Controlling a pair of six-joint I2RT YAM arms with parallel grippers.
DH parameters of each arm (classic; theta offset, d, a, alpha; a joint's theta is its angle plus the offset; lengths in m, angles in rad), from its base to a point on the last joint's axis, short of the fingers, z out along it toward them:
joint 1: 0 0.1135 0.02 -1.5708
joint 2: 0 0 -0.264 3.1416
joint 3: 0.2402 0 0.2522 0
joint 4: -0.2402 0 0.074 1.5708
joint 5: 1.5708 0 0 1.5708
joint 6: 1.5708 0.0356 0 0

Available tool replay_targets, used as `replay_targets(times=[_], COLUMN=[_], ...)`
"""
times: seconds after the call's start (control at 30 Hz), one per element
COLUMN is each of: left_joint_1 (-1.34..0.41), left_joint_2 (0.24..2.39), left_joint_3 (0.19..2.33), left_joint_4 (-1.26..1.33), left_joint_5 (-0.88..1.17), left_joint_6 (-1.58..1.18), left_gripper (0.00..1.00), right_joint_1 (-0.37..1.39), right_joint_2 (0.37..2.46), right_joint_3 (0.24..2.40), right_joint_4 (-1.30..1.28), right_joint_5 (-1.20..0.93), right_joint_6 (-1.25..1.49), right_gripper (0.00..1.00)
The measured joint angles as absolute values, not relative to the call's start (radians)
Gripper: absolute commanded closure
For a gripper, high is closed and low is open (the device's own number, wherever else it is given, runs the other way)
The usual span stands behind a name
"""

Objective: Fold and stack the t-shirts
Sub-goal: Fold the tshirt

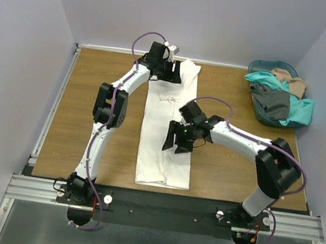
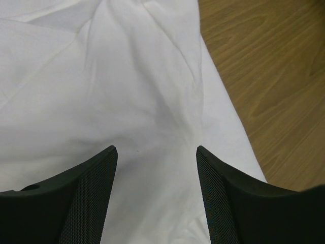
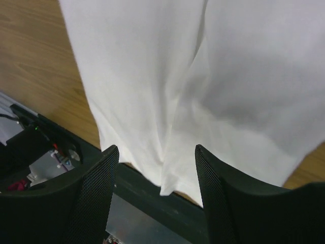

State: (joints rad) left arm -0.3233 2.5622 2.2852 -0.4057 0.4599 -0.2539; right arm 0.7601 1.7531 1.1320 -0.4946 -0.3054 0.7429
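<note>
**A:** Is either arm holding anything?

**B:** No. The left gripper has its jaws spread, with only the white t-shirt showing between its fingers. The right gripper is spread the same way, with nothing pinched.

**A:** Where does the shirt lie?

**B:** It's folded into a long strip that runs from under the left gripper to past the right one. The right gripper hangs over the strip's near half. Just ahead of its fingertips, the hem stops a little short of the edge of the table and the black rail.

**A:** Are the fingers touching the cloth?

**B:** No; both grippers are a little above it.

**A:** And the other shirts?

**B:** They're well off to the right gripper's outer side, heaped in the basket: a teal shirt, a dark grey shirt and a tan shirt. None of them is folded yet.

**A:** What could go wrong?

**B:** The strip is layered. If a gripper closes on the top layer alone, I'd expect the lengthwise fold to fall open as it lifts. If the two arms lift unevenly, the strip could skew. That near hem might also catch on the rail and drag.
</note>
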Motion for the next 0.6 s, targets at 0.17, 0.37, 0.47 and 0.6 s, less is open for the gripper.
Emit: replay_targets(times=[0.17,0.37,0.47,0.6], left_joint_1=[-0.34,-0.347,-0.347,-0.349], left_joint_2=[2.315,1.951,1.805,1.67], left_joint_3=[2.077,1.729,1.483,1.177], left_joint_4=[-0.404,-0.414,-0.396,-0.448], left_joint_5=[0.447,0.372,0.327,0.291], left_joint_6=[-0.254,-0.233,-0.233,-0.269], left_gripper=[0.28,0.29,0.29,0.31], right_joint_1=[0.76,0.763,0.77,0.78], right_joint_2=[1.567,1.479,1.45,1.4], right_joint_3=[1.057,0.905,0.852,0.798], right_joint_4=[-0.574,-0.647,-0.677,-0.686], right_joint_5=[-0.281,-0.279,-0.28,-0.281], right_joint_6=[0.744,0.754,0.763,0.77], right_gripper=[0.31,0.31,0.32,0.35])
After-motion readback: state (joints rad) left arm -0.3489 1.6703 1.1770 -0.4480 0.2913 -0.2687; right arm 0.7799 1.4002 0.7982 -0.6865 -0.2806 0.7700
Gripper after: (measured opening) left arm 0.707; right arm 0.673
